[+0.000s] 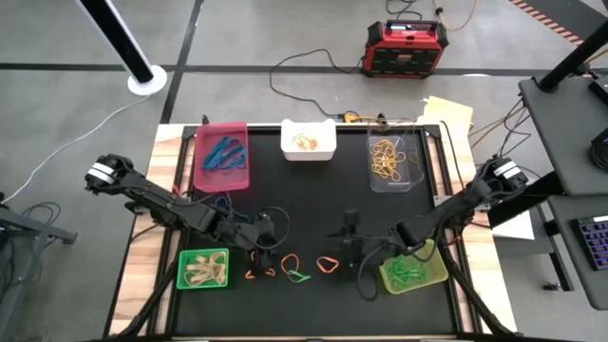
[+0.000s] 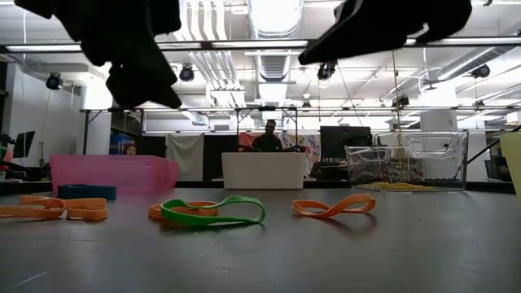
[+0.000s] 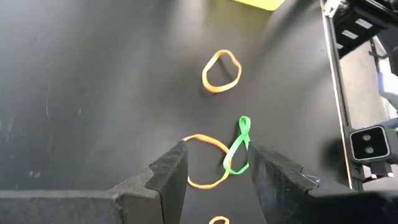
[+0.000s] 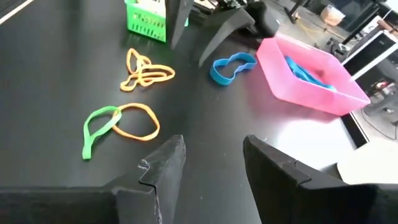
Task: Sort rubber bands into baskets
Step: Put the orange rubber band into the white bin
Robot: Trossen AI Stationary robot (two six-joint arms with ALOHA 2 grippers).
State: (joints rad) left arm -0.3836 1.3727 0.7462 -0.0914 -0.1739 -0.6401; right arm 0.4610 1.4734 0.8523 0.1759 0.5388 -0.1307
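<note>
Pink basket [image 1: 221, 158] holds blue bands, clear basket [image 1: 396, 161] yellow; twisted green band [image 3: 237, 147] overlaps an orange band [image 3: 206, 160] on the mat between the empty, parted left gripper [image 3: 215, 168] fingers; right gripper [image 4: 208, 158] likewise parted, empty.

The room is bright, with light coming from long ceiling lamps [image 2: 277, 16] that look almost white and overexposed in the low view. Against this strong light, the arms at the top of that view are only black shapes without detail. The black mat [image 1: 313, 199] gives soft grey reflections, strongest in the right wrist view near the pink basket [image 4: 311, 78]. Shadows under the rubber bands are weak and short. In the low view the green rubber band [image 2: 213, 213] is rather sharp, while the far room is soft. In the wrist views the dark fingers [image 3: 168, 177] are slightly blurred.
</note>
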